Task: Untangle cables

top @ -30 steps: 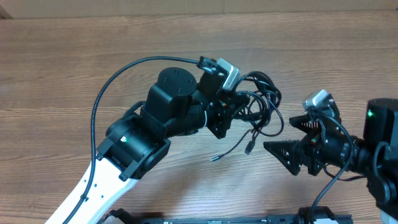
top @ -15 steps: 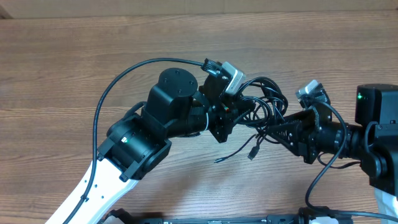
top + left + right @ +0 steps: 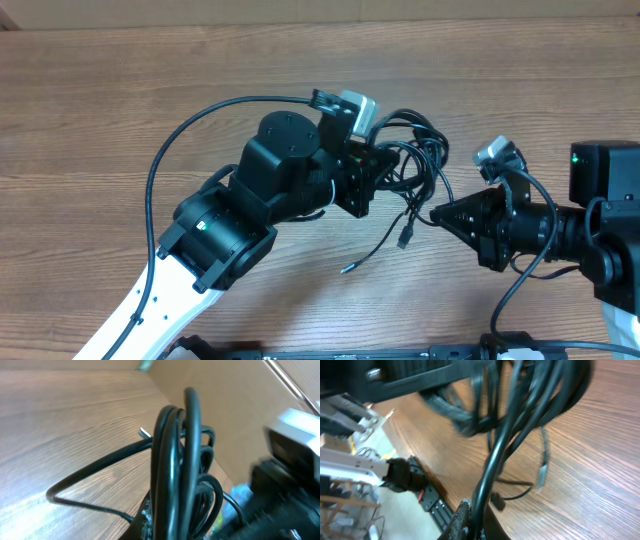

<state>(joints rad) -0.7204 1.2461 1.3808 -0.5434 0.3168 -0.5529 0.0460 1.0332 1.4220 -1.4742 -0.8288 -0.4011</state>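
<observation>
1. Right gripper (image 3: 437, 213) reaches in from the right side of the table (image 3: 120, 100). Its jaws are pinched narrow on a single black strand (image 3: 492, 467) at the lower right edge of the bunch. Its wrist view shows that strand rising straight out of the closed tips.
2. Left gripper (image 3: 378, 168) is clamped tight on the cables (image 3: 425, 150) themselves. Its wrist view shows several black loops, edge-on, passing down into its jaws.
3. The cables sit as one tangled bunch near the middle of the table, between the two grippers. In the right wrist view the bunch appears to be raised above the wood.
4. Two loose ends trail from the bunch toward the front edge. One carries a small plug (image 3: 404, 240); the other ends in a thin tip (image 3: 346, 268), farther left.
5. The bunch lies to the left of the right gripper and slightly beyond it. The left gripper is just on the bunch's left side, and the loops run roughly front to back.
6. The pinched strand bridges the short gap between the grippers. Judging by this, the coming move is a pull along the left-right line, with the right arm best placed to draw away.
7. No tray, box or bin shows on the table, and the cables rest in none.
</observation>
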